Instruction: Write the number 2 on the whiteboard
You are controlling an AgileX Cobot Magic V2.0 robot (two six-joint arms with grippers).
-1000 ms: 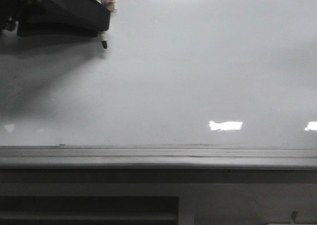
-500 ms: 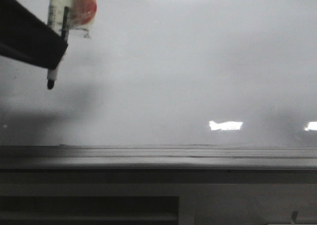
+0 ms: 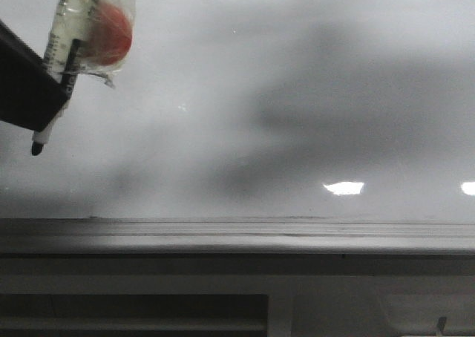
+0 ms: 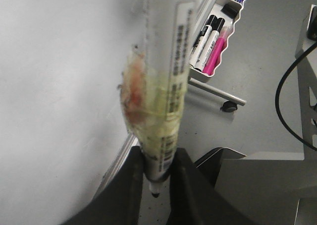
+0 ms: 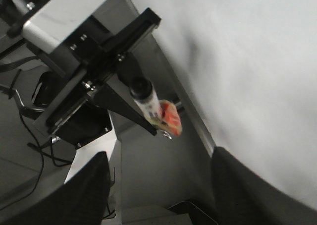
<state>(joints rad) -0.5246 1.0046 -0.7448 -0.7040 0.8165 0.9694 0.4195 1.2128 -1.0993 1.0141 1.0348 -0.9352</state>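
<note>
Your left end effector (image 3: 30,92) is clamped on a marker (image 3: 63,70), fingers (image 4: 130,185) pinching the barrel just above the black tip. Tape and a red-orange lump (image 3: 107,33) wrap the barrel. The tip hangs at the left side of the whiteboard (image 3: 297,114); contact cannot be told. The board shows no pen line. Your right end effector (image 5: 158,195) is spread wide, holding nothing. A tray of markers (image 4: 215,41) sits beyond the board's edge.
</note>
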